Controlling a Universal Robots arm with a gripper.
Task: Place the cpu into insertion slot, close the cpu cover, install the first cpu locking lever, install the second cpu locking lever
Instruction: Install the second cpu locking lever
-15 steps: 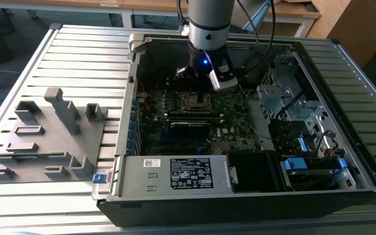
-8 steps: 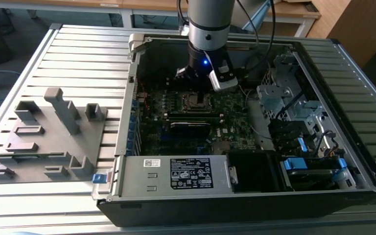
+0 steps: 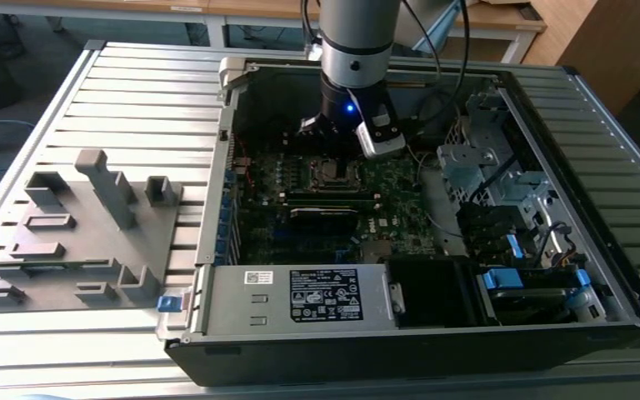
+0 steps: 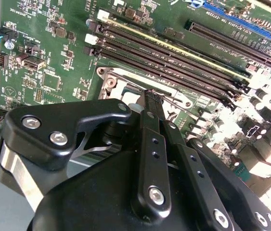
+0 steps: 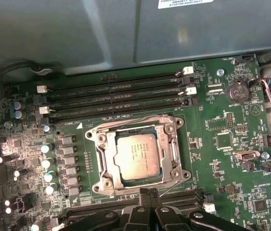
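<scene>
**Two steps look done, the levers are in hand**

Two black fingers (image 5: 147,202) of the gripper (image 4: 150,103) stand together, tips closed at the near edge of the socket, where a thin silvery wire lever (image 4: 174,102) runs past them in the second wrist view; whether the tips actually pinch that wire I cannot tell.

Just beyond the fingertips, the small flat square cpu with its dull silver-grey metal top (image 5: 136,156) lies seated in the insertion slot (image 5: 107,182), the square socket in the middle of the green motherboard (image 5: 231,144). The cpu cover, a thin silvery metal frame plate with a large square window (image 5: 171,153), lies flat down around the chip, so placing and closing appear finished. A thin wire lever (image 5: 135,118) runs along the far edge of the socket; whether either lever is latched cannot be read, so I judge the lever work still under way.

Farther off, long black memory slots (image 5: 116,101) line the board, and past them rises the grey wall of the open computer case (image 3: 297,83), which rests on a ribbed metal table (image 3: 131,100).
</scene>
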